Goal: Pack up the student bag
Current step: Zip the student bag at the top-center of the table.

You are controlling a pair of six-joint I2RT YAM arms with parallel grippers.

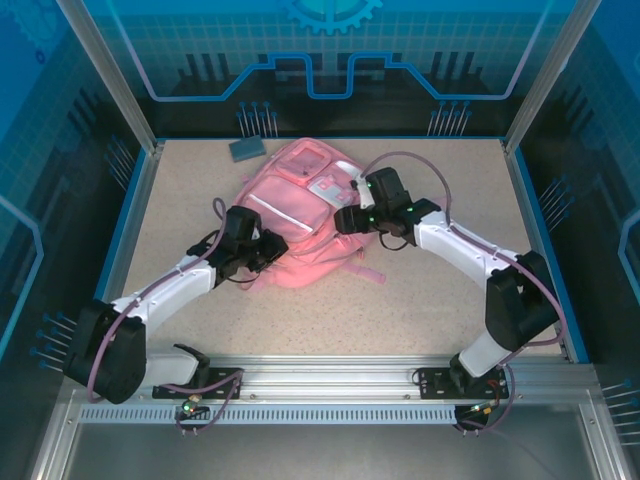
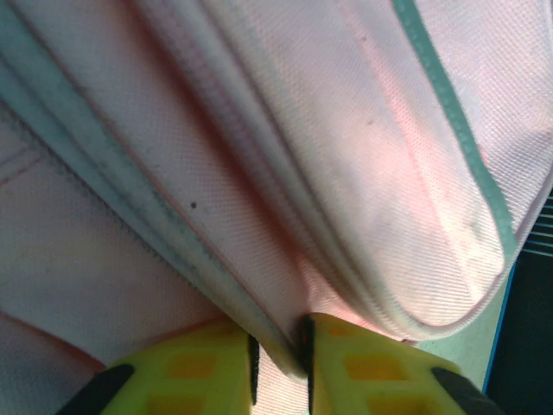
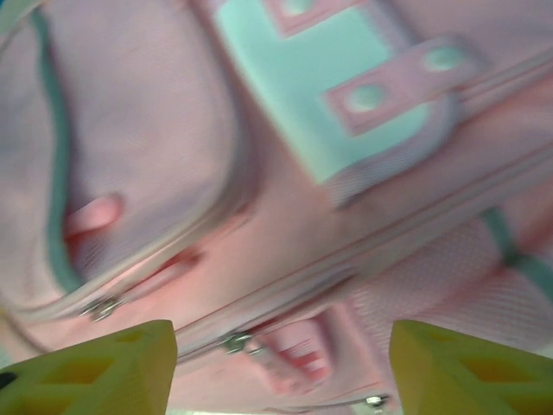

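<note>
Mid-frame in the top view, the student bag [image 1: 292, 205] lies flat on the bench [image 1: 420, 300], front pockets up, and I work it from both sides. My left pincer [image 1: 264, 250] sits at its lower-left edge, my right pincer [image 1: 347, 217] over its right side, beside the white patch [image 1: 325, 188]. I judge this split is meant to pin one seam while the other arm goes for a zip. The left wrist view adds what the overhead cannot: the left jaws stand nearly together, either side of a piped ridge of pink fabric. The right wrist view, blurred, shows my right jaws spread wide with nothing between them, hanging above the lower zip pull [image 3: 235, 343]. The top view alone gives the layout, including a flat grey object [image 1: 246, 148] left unpacked at the upper left.
</note>
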